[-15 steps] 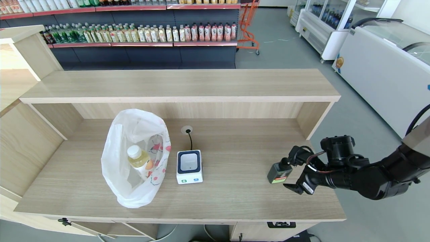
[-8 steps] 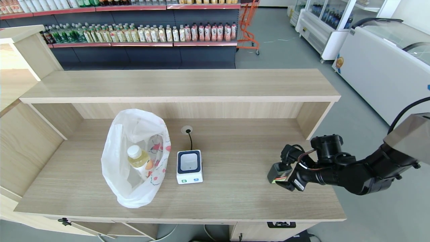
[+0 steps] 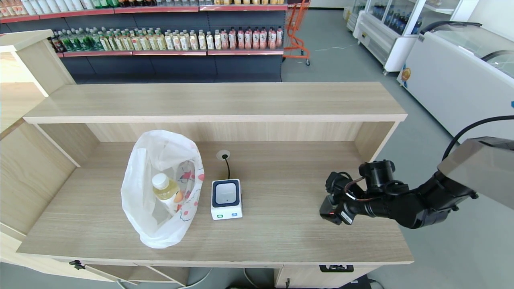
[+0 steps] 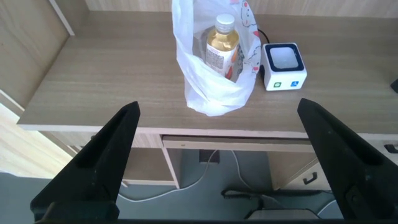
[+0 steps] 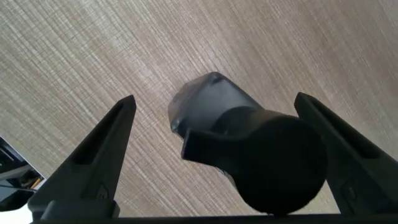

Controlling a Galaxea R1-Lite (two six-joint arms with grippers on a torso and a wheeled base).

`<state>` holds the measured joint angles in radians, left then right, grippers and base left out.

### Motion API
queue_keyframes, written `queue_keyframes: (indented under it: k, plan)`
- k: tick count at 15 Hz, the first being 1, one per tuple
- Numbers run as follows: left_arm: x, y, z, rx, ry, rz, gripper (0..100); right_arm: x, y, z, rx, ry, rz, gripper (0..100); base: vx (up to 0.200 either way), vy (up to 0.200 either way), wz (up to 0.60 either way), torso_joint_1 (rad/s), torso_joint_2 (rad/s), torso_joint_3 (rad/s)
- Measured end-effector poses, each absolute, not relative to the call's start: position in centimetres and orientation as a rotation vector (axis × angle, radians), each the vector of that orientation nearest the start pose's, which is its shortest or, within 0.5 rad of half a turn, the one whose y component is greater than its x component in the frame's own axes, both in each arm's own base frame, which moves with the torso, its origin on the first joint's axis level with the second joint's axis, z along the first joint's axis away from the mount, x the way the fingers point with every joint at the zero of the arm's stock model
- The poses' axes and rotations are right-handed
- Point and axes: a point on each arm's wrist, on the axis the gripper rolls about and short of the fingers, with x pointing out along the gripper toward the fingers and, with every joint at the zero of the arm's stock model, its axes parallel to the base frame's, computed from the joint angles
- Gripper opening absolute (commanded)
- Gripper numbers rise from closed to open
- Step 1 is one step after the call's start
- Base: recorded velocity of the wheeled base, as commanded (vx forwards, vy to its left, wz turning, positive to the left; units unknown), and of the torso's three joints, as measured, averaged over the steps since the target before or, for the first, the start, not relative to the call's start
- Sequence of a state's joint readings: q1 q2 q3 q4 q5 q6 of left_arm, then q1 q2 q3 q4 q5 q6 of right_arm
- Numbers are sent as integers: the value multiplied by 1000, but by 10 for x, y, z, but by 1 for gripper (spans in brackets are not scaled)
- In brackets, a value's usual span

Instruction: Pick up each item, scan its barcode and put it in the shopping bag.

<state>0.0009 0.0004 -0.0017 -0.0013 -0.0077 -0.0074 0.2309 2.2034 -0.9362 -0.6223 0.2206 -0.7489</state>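
A small dark container (image 3: pixel 327 208) with a black cap and a red label stands near the right end of the wooden counter (image 3: pixel 281 237). My right gripper (image 3: pixel 335 209) is open, one finger on each side of it; in the right wrist view the container (image 5: pixel 208 102) sits between the spread fingers (image 5: pixel 112 143). A white shopping bag (image 3: pixel 138 192) stands upright at the left with a yellow drink bottle (image 3: pixel 164 190) inside. The white barcode scanner (image 3: pixel 226 198) sits just right of the bag. My left gripper (image 4: pixel 219 107) hangs open off the counter's front edge, facing the bag (image 4: pixel 211 93).
A raised wooden ledge (image 3: pixel 217 100) runs along the counter's back, with side walls at both ends. The scanner's cable goes into a hole (image 3: pixel 223 154) behind it. Bare counter lies between scanner and container.
My right arm has moved left toward the container, and its open fingers now straddle it. The container, bag and scanner have stayed in place.
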Motion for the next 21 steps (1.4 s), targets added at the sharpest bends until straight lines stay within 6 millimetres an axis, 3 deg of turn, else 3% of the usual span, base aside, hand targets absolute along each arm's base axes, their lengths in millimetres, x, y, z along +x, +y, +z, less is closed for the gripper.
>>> queue_keyframes:
  k: [3,4,11,15,17,21]
  plan:
    - [-23,0,76,-7,-3,-6,100,378,97,33,-715,449,665,100,0,0,0,0,0,0]
    - [-23,0,76,-7,-3,-6,100,379,98,30,-715,452,667,0,0,0,0,0,0,0]
    - [-23,0,76,-7,-3,-6,100,381,107,25,-686,409,706,0,0,0,0,0,0,0]
    - [-23,0,76,-7,-3,-7,100,371,106,39,-675,303,709,0,0,0,0,0,0,0]
    - [-23,0,76,-7,-3,-6,100,347,88,52,-682,293,666,0,0,0,0,0,0,0]
    - [-23,0,76,-7,-3,-6,100,297,34,74,-701,333,527,0,0,0,0,0,0,0]
